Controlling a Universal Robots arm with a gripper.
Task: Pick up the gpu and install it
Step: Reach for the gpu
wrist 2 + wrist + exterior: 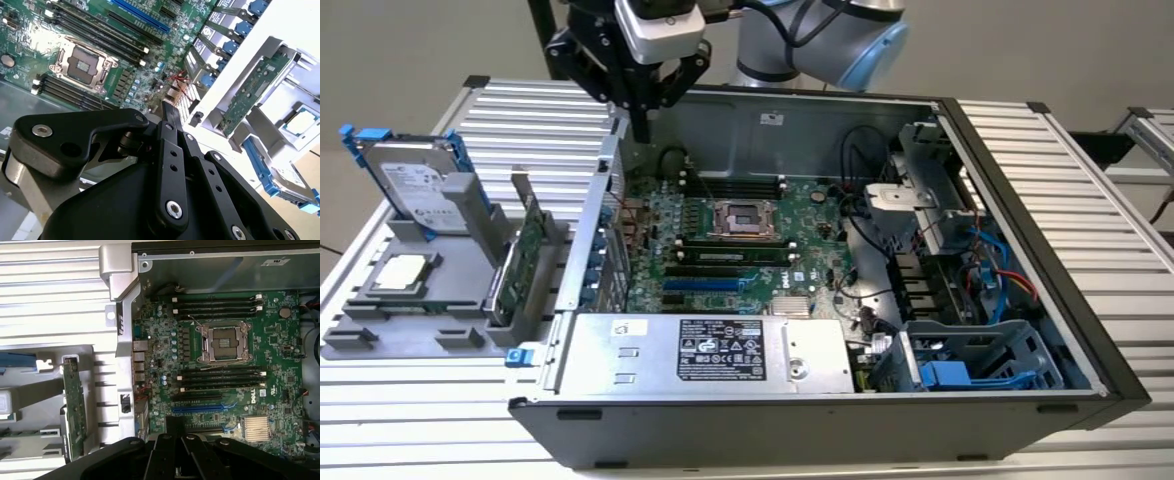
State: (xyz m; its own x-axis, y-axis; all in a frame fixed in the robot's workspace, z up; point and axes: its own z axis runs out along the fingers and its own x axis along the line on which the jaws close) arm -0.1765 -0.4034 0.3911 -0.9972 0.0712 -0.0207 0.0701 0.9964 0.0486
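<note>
Tool (640,125) hangs over the open computer case (1027,250), at the case's far corner on the exterior view's left, fingers pointing down; the fingers are pressed together and carry nothing; in the second wrist view the closed tip (168,114) sits above the motherboard (150,60) inside the case. The gpu (520,262) stands on edge in a grey holder (400,325) just outside the case, on the exterior view's left; it is apart from the tool and untouched; in the first wrist view it appears edge-on (75,405), beside the case's slotted side wall. A hard drive (420,185) with blue clips stands upright in the holder, farther from the case than the gpu; a small silver chip (403,272) lies flat in the holder, likewise beyond the gpu. Inside the case, the motherboard shows a processor socket (744,220) and a blue slot (707,284); a silver power supply (707,350) fills the case's near edge. The ribbed tabletop (400,420) carries case and holder.
</note>
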